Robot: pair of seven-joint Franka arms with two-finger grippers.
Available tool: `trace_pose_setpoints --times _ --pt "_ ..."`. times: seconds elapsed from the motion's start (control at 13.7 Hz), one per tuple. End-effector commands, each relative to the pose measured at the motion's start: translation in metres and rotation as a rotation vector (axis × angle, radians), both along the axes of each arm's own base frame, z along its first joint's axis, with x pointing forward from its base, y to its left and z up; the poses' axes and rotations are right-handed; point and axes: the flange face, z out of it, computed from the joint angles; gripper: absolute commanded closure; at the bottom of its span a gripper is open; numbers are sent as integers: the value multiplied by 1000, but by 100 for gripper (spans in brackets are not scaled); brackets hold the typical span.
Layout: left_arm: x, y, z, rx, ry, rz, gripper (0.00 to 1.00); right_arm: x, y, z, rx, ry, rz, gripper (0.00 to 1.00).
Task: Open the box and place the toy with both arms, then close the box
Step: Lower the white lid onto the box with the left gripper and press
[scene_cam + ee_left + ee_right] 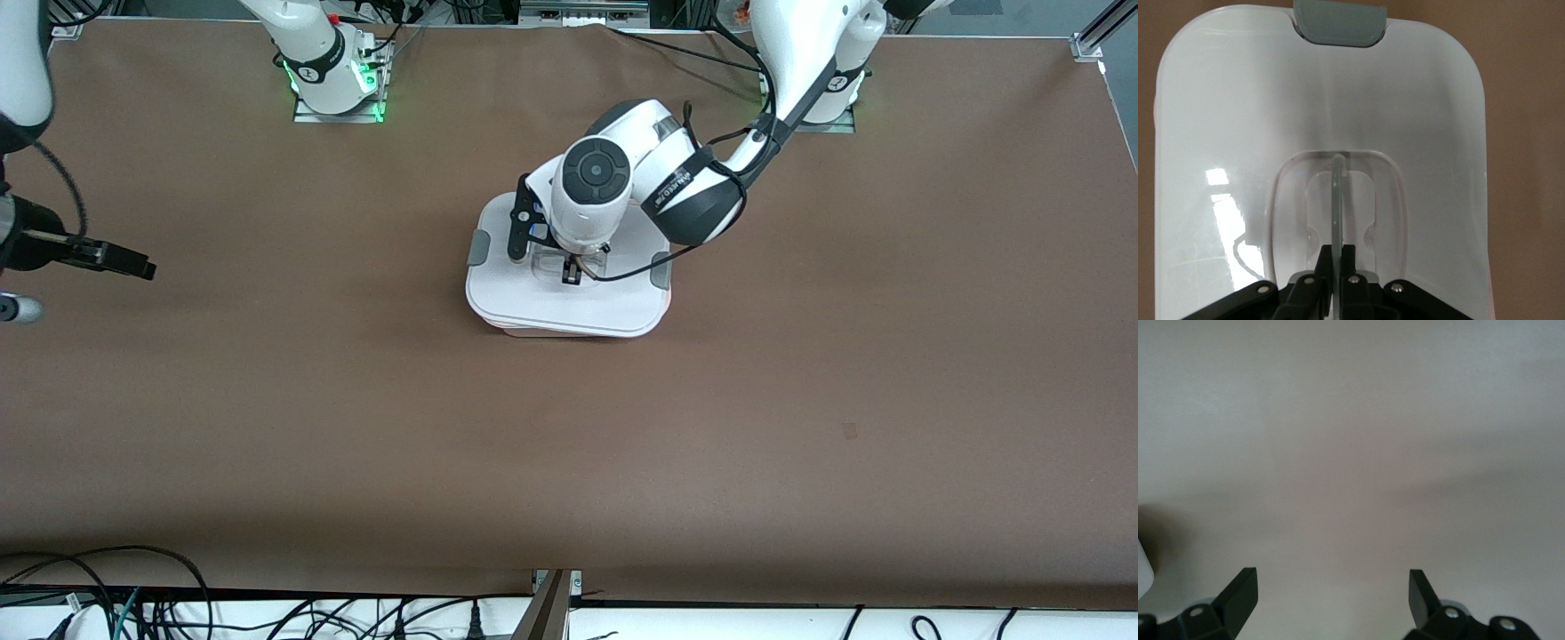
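Note:
The box stands at the middle of the table, its white lid on top and a thin pink rim of the tub showing under the lid's edge nearest the front camera. A grey clip sits at each end. My left gripper is down on the lid and shut on the clear upright handle in the recessed centre; in the left wrist view the gripper pinches it. My right gripper waits open and empty over bare table at the right arm's end, as the right wrist view shows. The toy is out of view.
The brown table carries nothing else that I can see. The left arm's wrist and cable hang over the part of the box farther from the front camera. Cables lie along the table's front edge.

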Motion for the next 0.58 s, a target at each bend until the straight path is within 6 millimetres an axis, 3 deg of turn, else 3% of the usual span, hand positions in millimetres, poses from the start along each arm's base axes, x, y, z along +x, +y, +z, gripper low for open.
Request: trace_pose_setpoints --times 0.0,0.15,0.36,0.51 --pt "4 -3 3 19 -27 6 100 -9 7 12 4 -44 19 0" --pt "8 5 0 46 -40 3 100 -10 5 16 -1 -47 25 0" --pt "18 15 -4 66 -58 10 100 -20 -1 39 -21 3 76 0" --pt "18 16 -1 66 -54 20 100 -21 -22 34 -9 17 61 0"
